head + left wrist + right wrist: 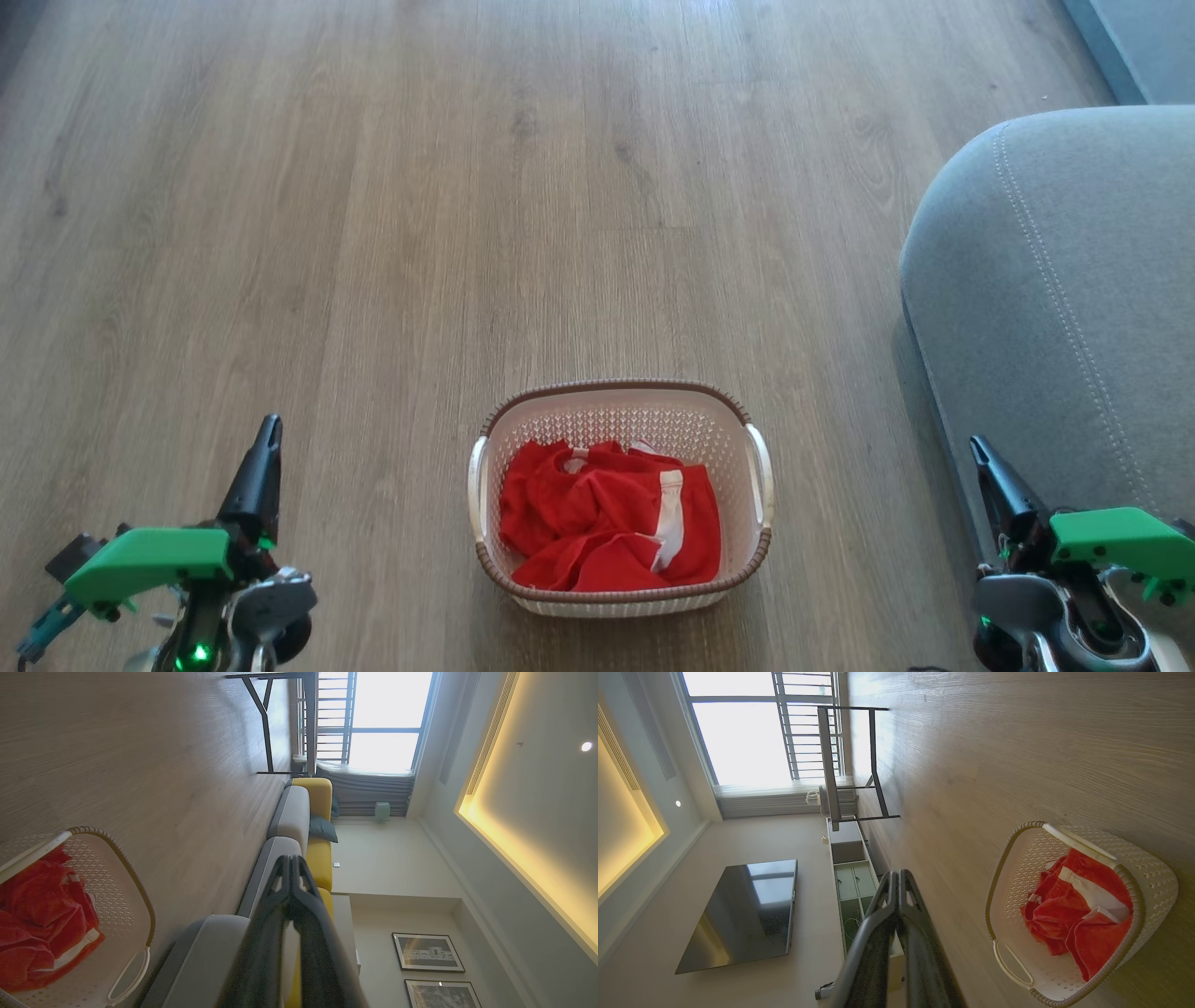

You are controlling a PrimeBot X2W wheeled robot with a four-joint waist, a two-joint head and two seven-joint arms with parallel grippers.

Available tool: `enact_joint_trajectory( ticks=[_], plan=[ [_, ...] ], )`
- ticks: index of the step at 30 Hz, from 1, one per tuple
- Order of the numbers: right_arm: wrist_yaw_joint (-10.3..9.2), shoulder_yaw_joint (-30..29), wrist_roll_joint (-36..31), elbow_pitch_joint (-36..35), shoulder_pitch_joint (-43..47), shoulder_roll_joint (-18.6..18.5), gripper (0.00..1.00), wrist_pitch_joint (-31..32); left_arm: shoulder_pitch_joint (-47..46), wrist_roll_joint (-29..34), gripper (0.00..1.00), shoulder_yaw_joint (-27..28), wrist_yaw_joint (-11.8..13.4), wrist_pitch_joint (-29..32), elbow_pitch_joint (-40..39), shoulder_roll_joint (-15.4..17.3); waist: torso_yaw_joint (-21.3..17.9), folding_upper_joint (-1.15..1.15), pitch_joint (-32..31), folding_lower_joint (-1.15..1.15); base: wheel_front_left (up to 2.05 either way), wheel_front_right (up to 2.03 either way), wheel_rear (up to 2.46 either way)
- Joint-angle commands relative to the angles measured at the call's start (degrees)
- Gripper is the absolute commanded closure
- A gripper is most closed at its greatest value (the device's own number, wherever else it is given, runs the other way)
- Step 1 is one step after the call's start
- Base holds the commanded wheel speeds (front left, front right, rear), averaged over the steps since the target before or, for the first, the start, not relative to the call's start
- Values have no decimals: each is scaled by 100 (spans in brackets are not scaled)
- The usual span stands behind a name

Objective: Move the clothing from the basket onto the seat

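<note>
The cream basket (758, 439) with a brown rim stands on the wood floor at the bottom centre of the head view. Bright red clothing (597, 523) with white trim lies crumpled inside it. The grey seat (1064, 299) with light stitching rises at the right. My left gripper (269, 431) is shut at the lower left, well clear of the basket. My right gripper (977, 450) is shut at the lower right, beside the seat's edge. In the left wrist view the gripper (292, 861) is shut, with the basket (135, 891) and clothing (42, 919) at the lower left. The right wrist view has its gripper (896, 875) shut, the basket (1153, 872) and clothing (1083, 919) to its right.
Wood floor (467, 187) stretches ahead of the basket. A dark-legged table (850, 765) stands near the window. A grey and yellow sofa (299, 816) runs along one wall. On the opposite wall hangs a black screen (742, 914) above a low cabinet (850, 882).
</note>
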Motion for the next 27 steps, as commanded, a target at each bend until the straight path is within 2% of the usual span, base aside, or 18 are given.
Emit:
enact_joint_trajectory(
  ticks=[1, 11, 12, 13, 27],
  plan=[
    [40, 99, 36, -230, -289, -38, 100, 41, -319, 15, 100, 204, -39, 41, -171, 23, 0, 0, 0, 0, 0, 0, 0],
    [40, 99, 36, -230, -289, -38, 100, 41, -319, 15, 100, 204, -39, 41, -171, 23, 0, 0, 0, 0, 0, 0, 0],
    [0, 0, 0, -1, 0, 0, 100, 0, -1, 0, 100, 0, 0, 0, 0, 0, 0, 0, 0, 0, 0, 0, 0],
    [0, 6, 0, 39, 6, 2, 0, -2, 10, 0, 0, -7, 3, -5, 38, -1, 0, 0, 0, 0, 0, 0, 0],
    [3, 133, -174, -32, 72, -52, 0, -194, 44, 132, 0, -131, 1, -212, 69, 30, 17, 0, 4, 0, 0, 0, 0]
  ],
)
